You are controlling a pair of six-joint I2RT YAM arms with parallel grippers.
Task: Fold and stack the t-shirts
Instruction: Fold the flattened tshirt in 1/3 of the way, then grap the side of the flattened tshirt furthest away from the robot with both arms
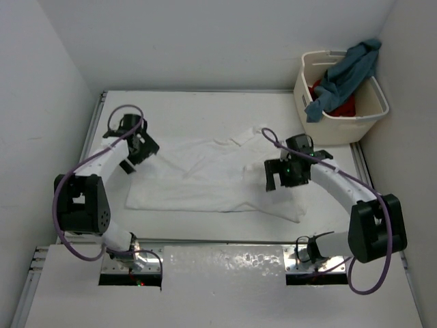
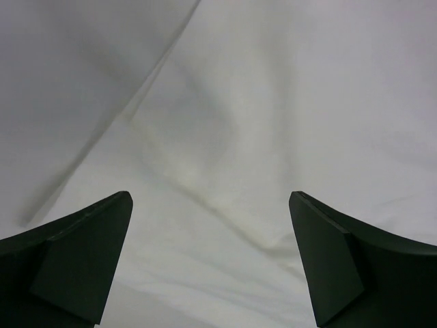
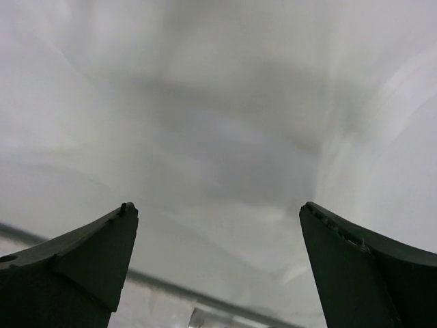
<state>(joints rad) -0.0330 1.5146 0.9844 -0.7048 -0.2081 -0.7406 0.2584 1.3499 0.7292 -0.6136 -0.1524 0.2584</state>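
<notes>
Left claw [image 2: 210, 199] and right claw [image 3: 218, 208] both spread wide, gripping nothing, over the white shirt [image 1: 205, 179] lying flat mid-frame on the table [image 1: 205, 113]. Blue-grey shirt [image 1: 345, 74] and red shirt [image 1: 343, 107] sit in the basket [image 1: 374, 109], upper right.

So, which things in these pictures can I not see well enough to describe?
Red t-shirt, top view: mostly buried under the blue-grey t-shirt and behind the basket wall; its shape is unknown.
White t-shirt, top view: the right arm covers part of its right side.
Both wrist views: only close white cloth, blurred on the right; which part of the shirt is unclear.
</notes>
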